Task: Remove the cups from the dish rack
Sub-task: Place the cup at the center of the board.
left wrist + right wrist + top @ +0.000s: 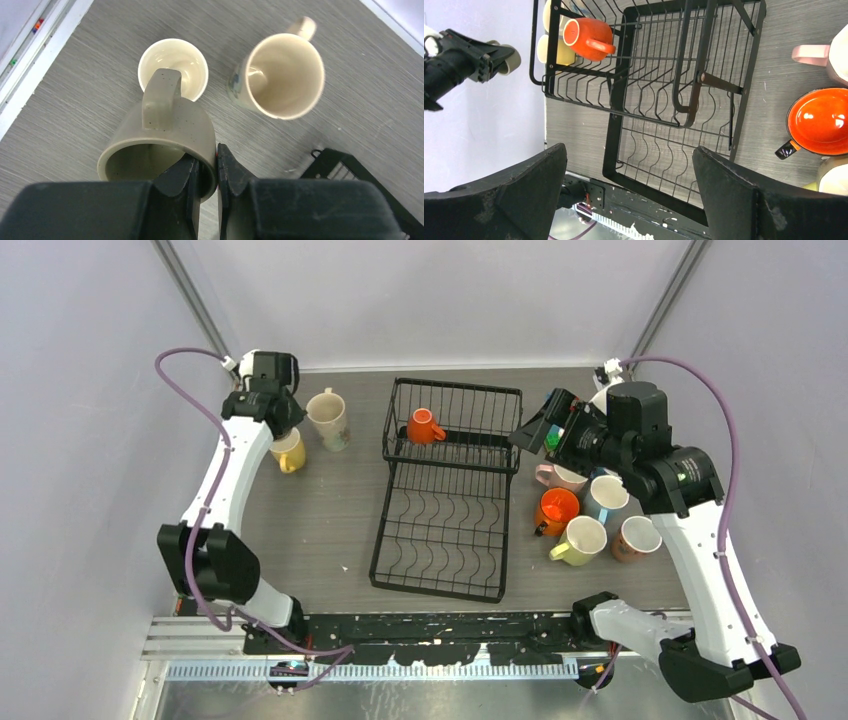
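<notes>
My left gripper (pixel 206 161) is shut on the rim of a grey-beige cup (pixel 160 132), one finger inside and one outside. It holds the cup tilted, handle up, above a yellow cup (pixel 173 62) and beside a cream cup (pixel 282 75). In the top view the left gripper (pixel 272 418) is at the back left. The black dish rack (pixel 445 540) stands mid-table with one orange cup (pixel 425 426) in its basket. My right gripper (pixel 528 435) is open and empty, above the rack's right side; it also shows in the right wrist view (pixel 629 170), over the rack (pixel 616 125).
Several cups stand right of the rack: pink (pixel 558 477), orange (pixel 556 510), light blue (pixel 606 497), pale yellow (pixel 582 540) and brownish (pixel 637 537). A yellow cup (pixel 288 452) and a cream cup (pixel 328 418) stand left of it. Walls close three sides.
</notes>
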Motion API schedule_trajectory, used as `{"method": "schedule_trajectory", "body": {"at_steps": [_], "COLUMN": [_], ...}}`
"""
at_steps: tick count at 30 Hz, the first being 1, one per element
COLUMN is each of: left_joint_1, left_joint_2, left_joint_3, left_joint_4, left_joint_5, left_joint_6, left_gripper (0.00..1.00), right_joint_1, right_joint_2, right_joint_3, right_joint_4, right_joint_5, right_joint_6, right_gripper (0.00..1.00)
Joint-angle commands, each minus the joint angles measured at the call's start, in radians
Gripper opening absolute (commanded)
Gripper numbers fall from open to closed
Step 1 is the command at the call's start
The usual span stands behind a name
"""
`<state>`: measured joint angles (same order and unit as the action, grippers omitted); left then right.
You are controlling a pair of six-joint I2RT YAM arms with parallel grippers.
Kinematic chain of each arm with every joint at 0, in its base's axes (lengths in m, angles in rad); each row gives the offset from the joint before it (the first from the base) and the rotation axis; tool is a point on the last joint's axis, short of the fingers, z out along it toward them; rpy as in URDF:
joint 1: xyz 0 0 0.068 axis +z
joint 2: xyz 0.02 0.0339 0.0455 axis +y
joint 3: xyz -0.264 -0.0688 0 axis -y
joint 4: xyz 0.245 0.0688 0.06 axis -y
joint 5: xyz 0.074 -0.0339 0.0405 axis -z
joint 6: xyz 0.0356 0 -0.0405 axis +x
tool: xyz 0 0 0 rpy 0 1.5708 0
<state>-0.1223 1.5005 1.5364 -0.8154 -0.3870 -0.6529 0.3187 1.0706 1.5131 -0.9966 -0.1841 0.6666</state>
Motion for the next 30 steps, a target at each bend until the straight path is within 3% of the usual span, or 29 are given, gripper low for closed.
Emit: {"method": "schedule_trajectory", "body": {"at_steps": [1,16,30], "left_joint_1": [0.058,0.131,0.159], "left_joint_2": [0.056,0.266,0.34], "left_joint_3": [0.03,0.072,0.099], "left_joint_4": [0.052,0.111,0.121], "left_joint_5": [0.054,0.111,0.131], "left_joint_6": [-0.031,-0.101,-0.11], "left_gripper": [0.0,0.0,0.0], "right_joint_1": [-0.002,-0.002,0.0], "right_joint_2": [-0.032,-0.039,-0.018], "right_joint_3": [-0.016,-0.041,-0.062], "right_joint_4": [0.001,-0.005,0.016], "right_joint_5": [-0.007,-0.017,-0.029], "right_joint_6": [-0.033,-0.063,-0.065], "right_gripper": [1.0,1.0,1.0]}}
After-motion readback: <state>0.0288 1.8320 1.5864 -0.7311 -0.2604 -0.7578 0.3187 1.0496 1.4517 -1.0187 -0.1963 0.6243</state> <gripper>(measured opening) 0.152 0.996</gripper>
